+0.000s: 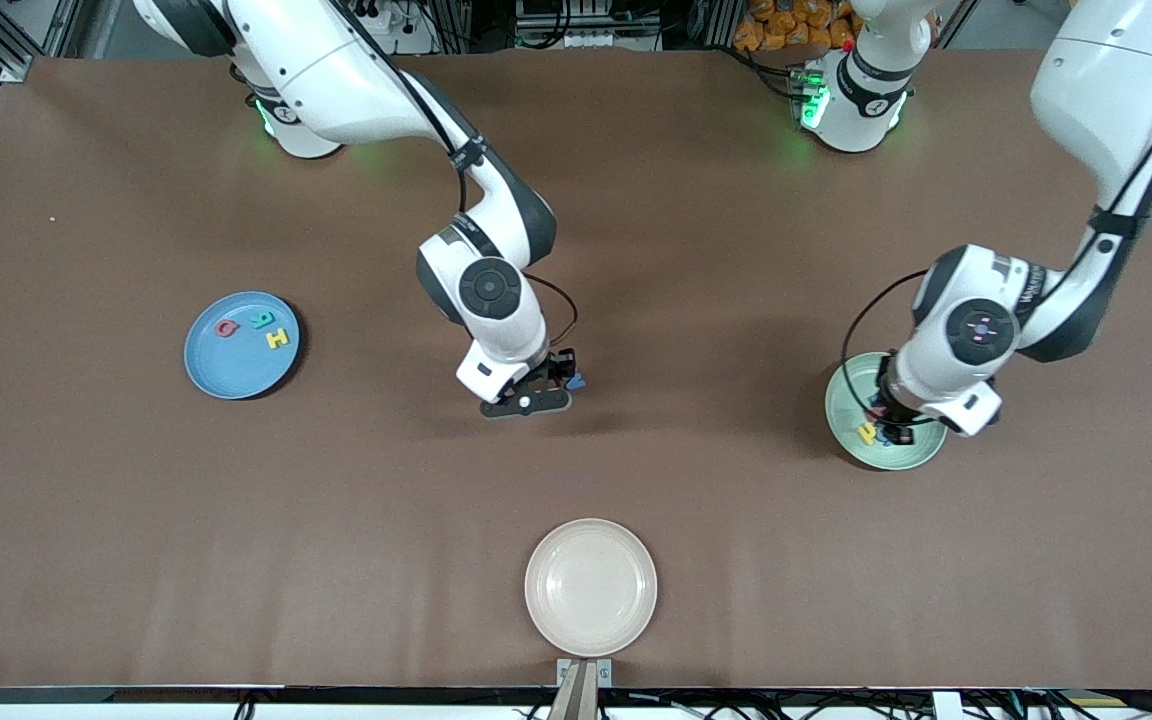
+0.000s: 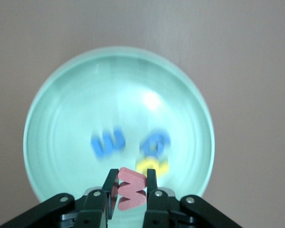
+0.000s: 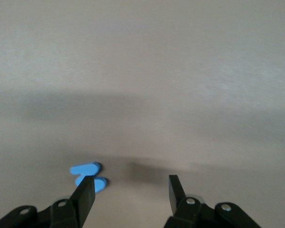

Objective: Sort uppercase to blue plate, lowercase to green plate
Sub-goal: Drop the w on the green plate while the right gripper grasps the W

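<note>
We see the left arm bent at the elbow, wrist pointing down, with the left pincer (image 2: pixel 131 189) over the green plate (image 2: pixel 52 118) at the left arm's end of the counter (image 1: pixel 736 300). Its fingers are clamped on the red w (image 2: pixel 131 190). In the plate lie a blue E-like letter (image 2: pixel 107 142), a blue g (image 2: pixel 156 141) and a yellow h (image 2: pixel 153 166). The right arm reaches down to mid-counter; the right pincer (image 3: pixel 130 192) stands with fingers apart, the blue W (image 3: pixel 88 176) on the counter just beside one finger. The blue plate (image 1: pixel 226 375), toward the right arm's end, holds the Q (image 1: pixel 227 327), R (image 1: pixel 263 319) and H (image 1: pixel 278 338).
</note>
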{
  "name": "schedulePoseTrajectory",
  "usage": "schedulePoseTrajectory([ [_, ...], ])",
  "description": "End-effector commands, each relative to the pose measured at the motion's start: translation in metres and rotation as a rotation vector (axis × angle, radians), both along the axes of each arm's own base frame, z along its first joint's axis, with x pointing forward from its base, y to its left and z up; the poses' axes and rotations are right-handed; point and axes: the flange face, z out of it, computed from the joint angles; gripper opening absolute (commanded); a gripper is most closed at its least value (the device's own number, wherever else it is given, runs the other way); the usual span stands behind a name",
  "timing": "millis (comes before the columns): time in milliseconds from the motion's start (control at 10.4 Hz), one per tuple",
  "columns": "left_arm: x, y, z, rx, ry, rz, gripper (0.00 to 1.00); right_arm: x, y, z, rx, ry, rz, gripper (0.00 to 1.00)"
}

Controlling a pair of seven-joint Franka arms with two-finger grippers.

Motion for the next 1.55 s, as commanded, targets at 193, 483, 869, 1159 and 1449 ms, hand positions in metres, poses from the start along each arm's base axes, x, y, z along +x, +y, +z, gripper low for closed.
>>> schedulePoseTrajectory([
  [193,0.005,0.024,0.014,0.021,-0.006,-0.091,1.0,-0.013,0.034,-0.024,0.007,-0.036,0.046,0.71],
  [483,0.015,0.021,0.061,0.056,-0.057,-0.263,1.0,-0.025,0.048,-0.032,0.001,-0.05,0.048,0.71],
  [869,0.002,0.023,0.092,0.067,0.068,-0.523,1.0,-0.026,0.049,-0.045,0.005,-0.072,0.06,0.68],
  [1159,-0.009,0.015,0.135,-0.007,0.103,-0.715,1.0,-0.027,0.052,-0.05,0.013,-0.079,0.063,0.6],
  [1449,-0.02,0.031,0.191,-0.027,0.091,-0.919,1.0,-0.027,0.051,-0.051,0.009,-0.072,0.062,0.57],
])
